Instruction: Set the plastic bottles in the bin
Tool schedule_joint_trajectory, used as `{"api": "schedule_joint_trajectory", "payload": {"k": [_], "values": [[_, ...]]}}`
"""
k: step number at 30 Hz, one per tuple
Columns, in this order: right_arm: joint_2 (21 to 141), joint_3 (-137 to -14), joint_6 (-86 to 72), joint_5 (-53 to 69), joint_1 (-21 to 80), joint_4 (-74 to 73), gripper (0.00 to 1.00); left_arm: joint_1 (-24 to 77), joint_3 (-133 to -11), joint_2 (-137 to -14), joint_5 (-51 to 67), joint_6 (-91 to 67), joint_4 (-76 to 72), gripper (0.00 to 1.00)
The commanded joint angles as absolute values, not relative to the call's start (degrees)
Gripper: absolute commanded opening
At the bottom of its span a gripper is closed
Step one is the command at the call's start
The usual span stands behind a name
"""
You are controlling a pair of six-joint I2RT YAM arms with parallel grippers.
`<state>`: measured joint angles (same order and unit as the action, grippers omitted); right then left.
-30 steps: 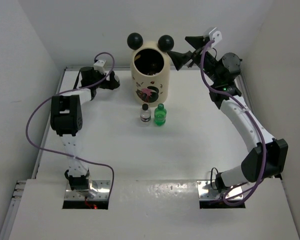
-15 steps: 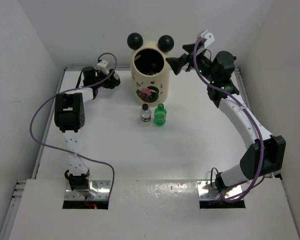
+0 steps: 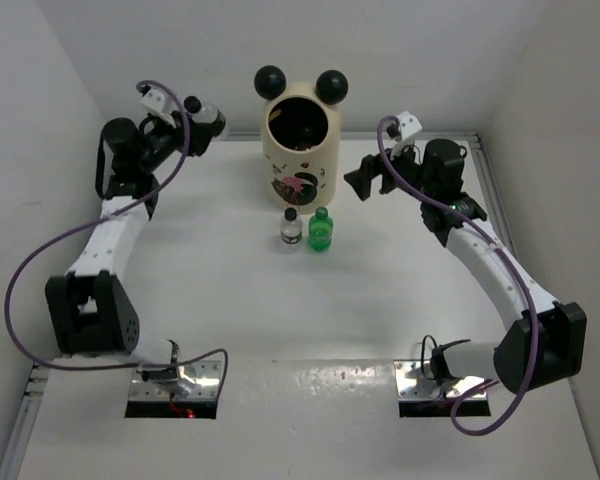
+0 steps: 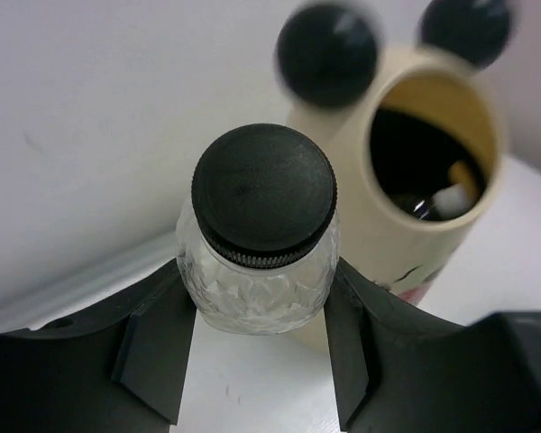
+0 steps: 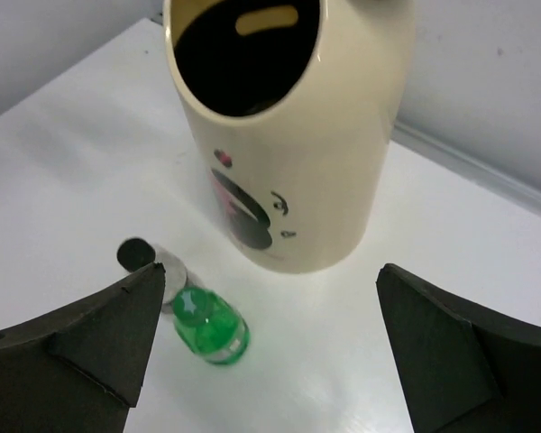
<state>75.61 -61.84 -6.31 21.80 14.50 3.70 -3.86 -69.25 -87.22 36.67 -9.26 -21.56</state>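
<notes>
Top external: left gripper (image 3: 205, 125) has risen from the table, clamped on a black-capped bottle (image 4: 261, 244), left of the bin (image 3: 315, 165), not yet over it. Right gripper (image 3: 365, 180), wide and empty, has backed off the rim; green bottle (image 3: 321, 231) and clear bottle (image 3: 292, 228) remain before the bin

A cream bin (image 3: 300, 150) wears two black ears (image 3: 271, 80) and a pink-and-black picture (image 3: 298, 185); its inside is dark, with a yellow-orange strip (image 5: 267, 20) showing. On the white table (image 3: 230, 300) are a green bottle (image 3: 321, 230), its cap green too, and a clear bottle (image 3: 292, 227) capped black. The faceted bottle (image 4: 261, 289) is clear under a ribbed black cap. The arms (image 3: 110, 235) are white and black, their cables (image 3: 186, 125) purple.
</notes>
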Motion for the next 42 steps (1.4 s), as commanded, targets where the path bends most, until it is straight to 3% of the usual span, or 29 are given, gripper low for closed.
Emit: {"api": "schedule_joint_trajectory", "payload": {"k": [1, 8, 24, 29, 33, 34, 35, 36, 38, 42], "values": [[72.4, -58.7, -6.1, 20.3, 13.8, 3.0, 0.99, -2.9, -67.3, -78.6, 40.2, -13.4, -21.1, 0.25], [71.5, -56.5, -7.5, 22.1, 13.4, 2.4, 0.99, 8.1, -70.1, -77.3, 34.8, -13.4, -19.0, 0.24], [69.4, -52.6, -4.0, 19.0, 13.8, 6.9, 0.99, 21.5, -89.0, -95.4, 19.0, -5.3, -13.6, 0.22], [69.8, -51.9, -3.4, 18.4, 14.1, 9.3, 0.97, 22.8, -94.6, -102.0, 10.7, -4.7, -9.9, 0.27], [70.0, -49.4, -1.7, 18.5, 14.4, 14.2, 0.91, 22.8, -97.5, -104.8, 8.0, -4.7, -7.2, 0.46], [70.1, -48.3, -1.6, 18.7, 14.8, 16.3, 0.91, 22.8, -98.6, -104.8, 8.0, -4.7, -7.2, 0.56], [70.0, -47.9, -1.4, 19.2, 15.2, 17.1, 0.91, 22.8, -99.1, -104.8, 8.0, -4.7, -6.4, 0.8], [70.4, -46.9, -1.3, 19.4, 15.2, 18.9, 0.91, 22.8, -99.9, -104.1, 9.8, -5.8, -6.4, 0.92], [70.8, -46.2, -1.6, 20.8, 15.7, 20.5, 0.91, 22.2, -100.5, -102.8, 14.7, -6.4, -6.4, 1.0], [71.8, -44.3, -2.5, 21.2, 17.0, 23.5, 0.91, 22.7, -101.8, -98.0, 21.4, -8.7, -5.7, 1.0]]}}
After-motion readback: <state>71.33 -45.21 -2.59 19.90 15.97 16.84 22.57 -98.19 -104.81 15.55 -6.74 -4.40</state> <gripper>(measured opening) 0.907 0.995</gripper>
